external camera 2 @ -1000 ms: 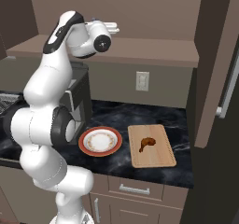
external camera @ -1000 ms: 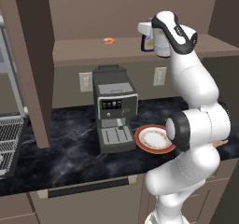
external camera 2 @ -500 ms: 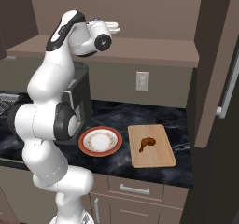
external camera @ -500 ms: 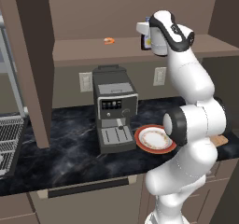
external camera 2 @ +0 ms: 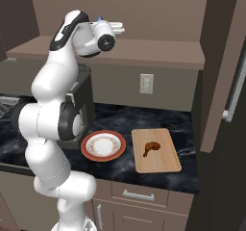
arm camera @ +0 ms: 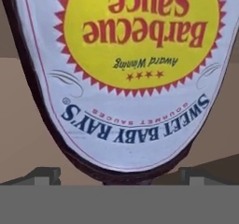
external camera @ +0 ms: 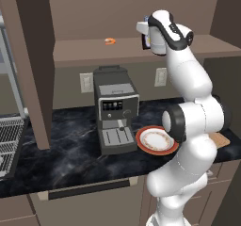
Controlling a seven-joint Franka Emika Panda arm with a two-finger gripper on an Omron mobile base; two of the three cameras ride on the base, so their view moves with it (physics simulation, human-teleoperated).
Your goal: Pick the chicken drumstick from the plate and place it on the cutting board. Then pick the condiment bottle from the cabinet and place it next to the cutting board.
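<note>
Claw wide open, tips flanking the glossy dark bottle on the cabinet shelf; hand view reads its yellow-white label. Right base view: brown drumstick on flat tan board.

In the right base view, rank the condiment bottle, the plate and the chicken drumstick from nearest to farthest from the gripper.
1. Condiment bottle: on the cabinet shelf, right at the open gripper.
2. Plate: on the counter, far below the gripper.
3. Chicken drumstick: on the cutting board, right of the plate, slightly farther.
</note>
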